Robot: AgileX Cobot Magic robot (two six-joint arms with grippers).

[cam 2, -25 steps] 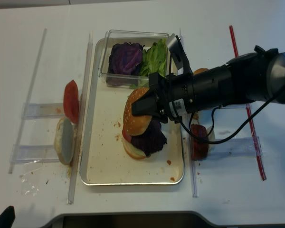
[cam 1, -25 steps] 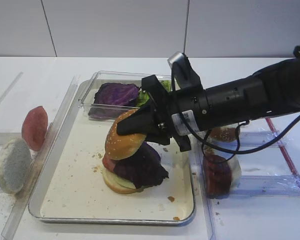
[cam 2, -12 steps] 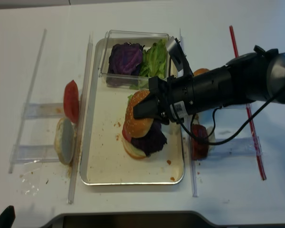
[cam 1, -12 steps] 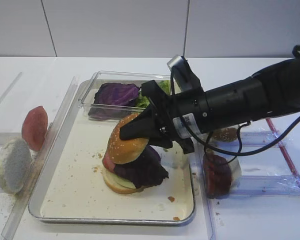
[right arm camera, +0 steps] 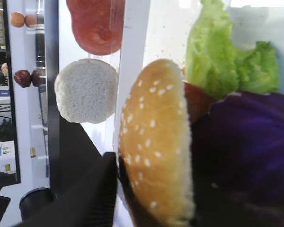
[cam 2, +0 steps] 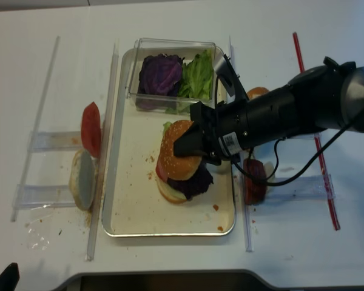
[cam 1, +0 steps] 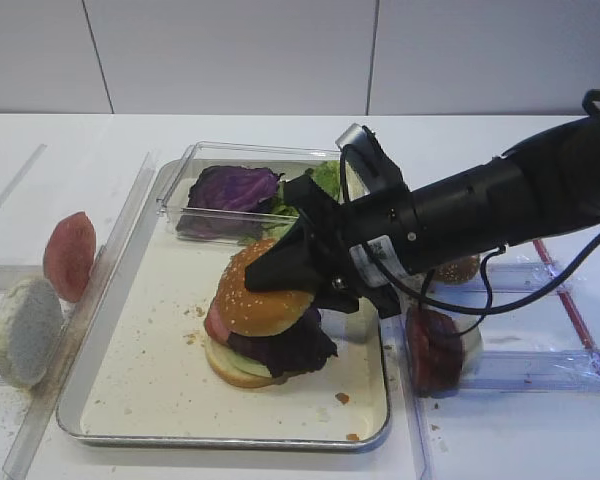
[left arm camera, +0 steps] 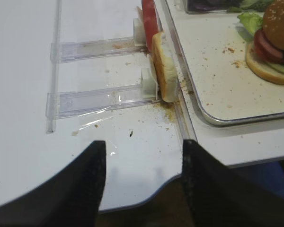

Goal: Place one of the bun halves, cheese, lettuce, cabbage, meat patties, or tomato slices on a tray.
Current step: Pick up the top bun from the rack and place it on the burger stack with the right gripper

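Right gripper [cam 1: 280,272] sits over the sesame bun top [cam 1: 258,296]; whether its jaws grip or have let go cannot be told. Bun top rests on the stacked burger on the tray [cam 1: 150,400]. Left gripper [left arm camera: 141,179] hangs parted, holding nothing, off the tray's left.

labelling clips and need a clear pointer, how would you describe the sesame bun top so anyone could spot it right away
Find the large metal tray in the middle of the white table. On its floor, in front of the clear box of leaves, stands one stacked burger, and the bun top is its uppermost layer, at the right gripper. It is golden-brown, domed and sesame-seeded, unlike the pale floury disc left of the tray.
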